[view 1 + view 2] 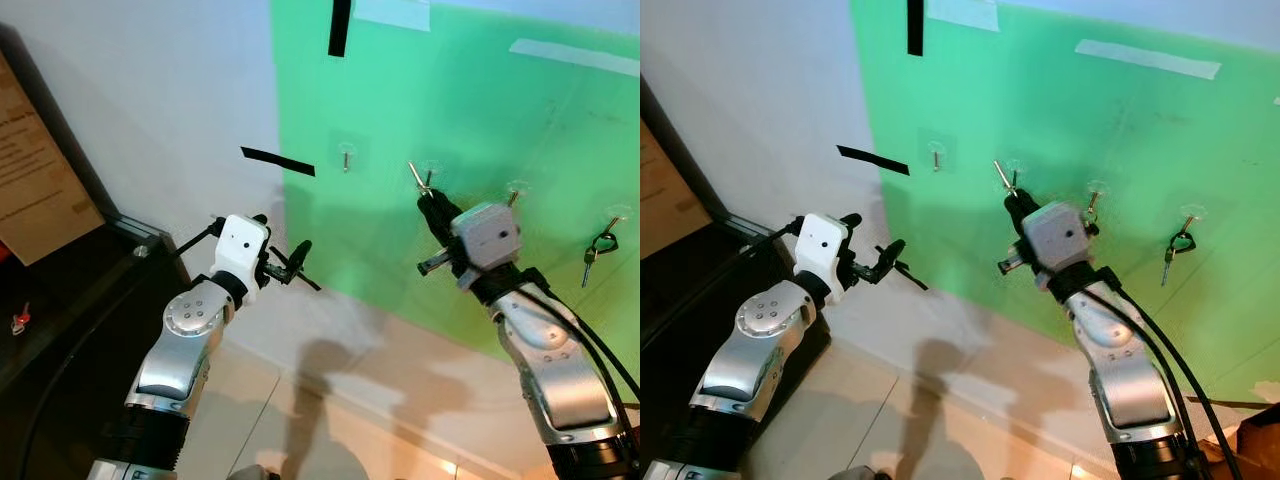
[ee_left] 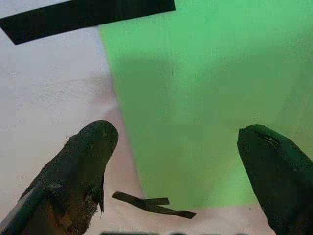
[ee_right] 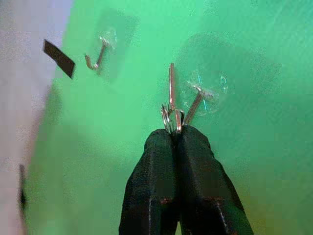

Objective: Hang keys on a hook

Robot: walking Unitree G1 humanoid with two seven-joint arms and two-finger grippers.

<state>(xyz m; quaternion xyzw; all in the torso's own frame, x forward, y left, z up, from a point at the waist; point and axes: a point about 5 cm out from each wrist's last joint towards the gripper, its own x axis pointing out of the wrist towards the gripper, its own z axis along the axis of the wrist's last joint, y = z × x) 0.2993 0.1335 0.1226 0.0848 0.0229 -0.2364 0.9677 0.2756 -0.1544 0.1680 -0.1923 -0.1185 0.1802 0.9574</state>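
Keys (image 3: 171, 105) sit pinched in the right hand (image 3: 176, 132), ring beside the hook (image 3: 194, 104); I'd ease the ring over its tip. Left hand (image 2: 178, 161) gapes wide.

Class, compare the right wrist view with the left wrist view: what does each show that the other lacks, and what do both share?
Right wrist view alone: the right gripper, fingers closed on a key with its ring, beside a clear wall hook, and another hook further off. Left wrist view alone: the left gripper, fingers spread with nothing between them. Both: the green wall panel, black tape strips.
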